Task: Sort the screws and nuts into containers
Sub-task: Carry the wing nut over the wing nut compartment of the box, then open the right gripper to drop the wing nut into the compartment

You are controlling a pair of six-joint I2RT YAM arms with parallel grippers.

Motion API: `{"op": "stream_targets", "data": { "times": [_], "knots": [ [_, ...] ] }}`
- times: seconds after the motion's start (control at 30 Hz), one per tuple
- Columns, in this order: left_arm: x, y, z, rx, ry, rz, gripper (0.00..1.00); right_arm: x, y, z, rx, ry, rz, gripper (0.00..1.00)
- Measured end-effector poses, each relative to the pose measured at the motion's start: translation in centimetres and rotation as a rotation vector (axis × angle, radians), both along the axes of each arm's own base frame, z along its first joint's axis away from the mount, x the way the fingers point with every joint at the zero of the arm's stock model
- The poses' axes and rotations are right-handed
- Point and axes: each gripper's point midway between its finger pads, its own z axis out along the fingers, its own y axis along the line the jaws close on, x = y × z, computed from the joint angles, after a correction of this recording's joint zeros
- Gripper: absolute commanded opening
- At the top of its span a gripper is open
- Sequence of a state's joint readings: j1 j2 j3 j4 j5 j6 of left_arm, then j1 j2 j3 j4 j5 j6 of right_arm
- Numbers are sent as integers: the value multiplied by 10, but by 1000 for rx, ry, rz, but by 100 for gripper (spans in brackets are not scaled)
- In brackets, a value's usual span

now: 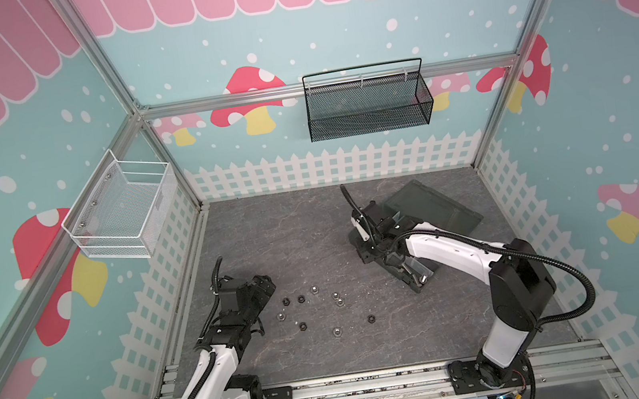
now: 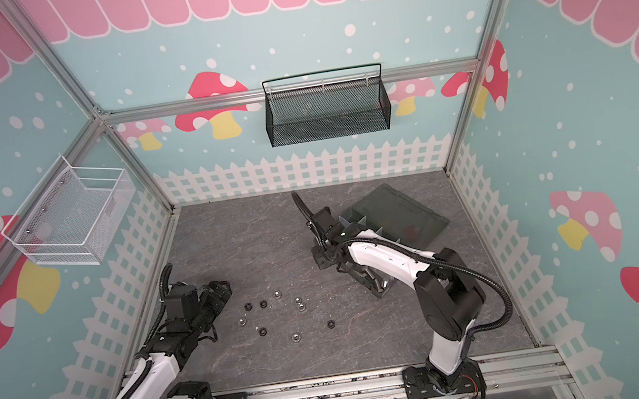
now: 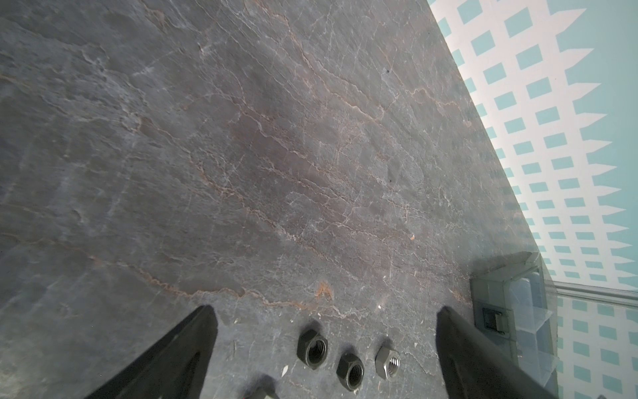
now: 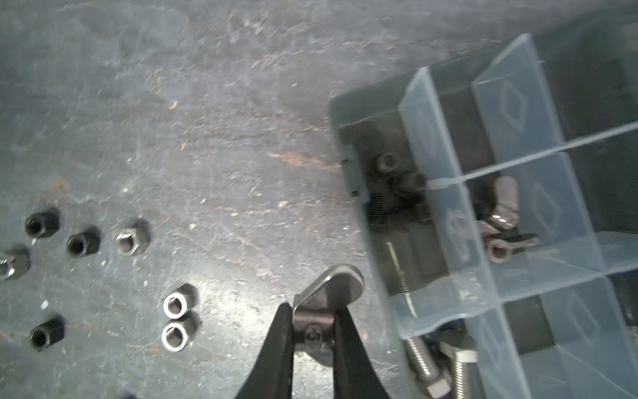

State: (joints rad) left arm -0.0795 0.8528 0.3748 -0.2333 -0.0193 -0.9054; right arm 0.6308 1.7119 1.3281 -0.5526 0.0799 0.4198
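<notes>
Clamping silver winged piece (image 4: 345, 279) beside organizer box (image 4: 364, 108) rim, right pincer (image 4: 312, 307). Gaping near loose nuts (image 3: 312, 347), left pincer (image 3: 326, 309); open worktop (image 3: 241, 138) ahead.

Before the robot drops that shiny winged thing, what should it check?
1. Right gripper shut on the shiny silver winged metal piece: ok.
2. Piece over the dark grey translucent plastic organizer box: cannot tell; it shows beside its wall.
3. Box's hinged lid open: ok.
4. Compartment holding matching silver winged pieces in sight: ok.
5. Left gripper open, clear of the box: ok.
6. Loose black and silver hexagonal nuts all sorted: not ok.
</notes>
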Motion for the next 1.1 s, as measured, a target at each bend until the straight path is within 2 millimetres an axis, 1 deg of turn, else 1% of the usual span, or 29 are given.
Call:
{"op": "stream_targets", "data": {
  "times": [0.13,0.2,0.33,0.4,0.47,0.6,0.73,0.8,0.83,0.97,1.1],
  "knots": [
    [0,-1,-1,-4,3,-5,100,24,-37,4,-1,-19,-95,0],
    [1,-2,-1,-6,1,-8,100,32,-51,5,-3,-23,-125,0],
    [1,-2,-1,-9,3,-10,100,45,-70,6,3,-34,-162,0],
    [2,-3,-2,-9,4,-10,100,50,-76,2,6,-31,-172,0],
    [2,-3,-3,-11,6,-12,100,55,-80,-5,6,-18,-177,0],
    [2,-4,-6,-13,19,-15,100,63,-88,-30,-7,32,-184,1],
    [2,-5,-11,-19,39,-19,100,70,-89,-44,-14,61,-177,8],
    [1,-6,-13,-21,46,-22,100,73,-88,-45,-13,61,-174,13],
    [1,-6,-14,-23,49,-23,100,74,-88,-45,-12,61,-170,17],
    [1,-7,-16,-26,60,-28,100,76,-87,-43,-10,54,-162,29],
    [2,-8,-18,-27,68,-29,100,77,-87,-42,-15,50,-154,35]
  ]
}}
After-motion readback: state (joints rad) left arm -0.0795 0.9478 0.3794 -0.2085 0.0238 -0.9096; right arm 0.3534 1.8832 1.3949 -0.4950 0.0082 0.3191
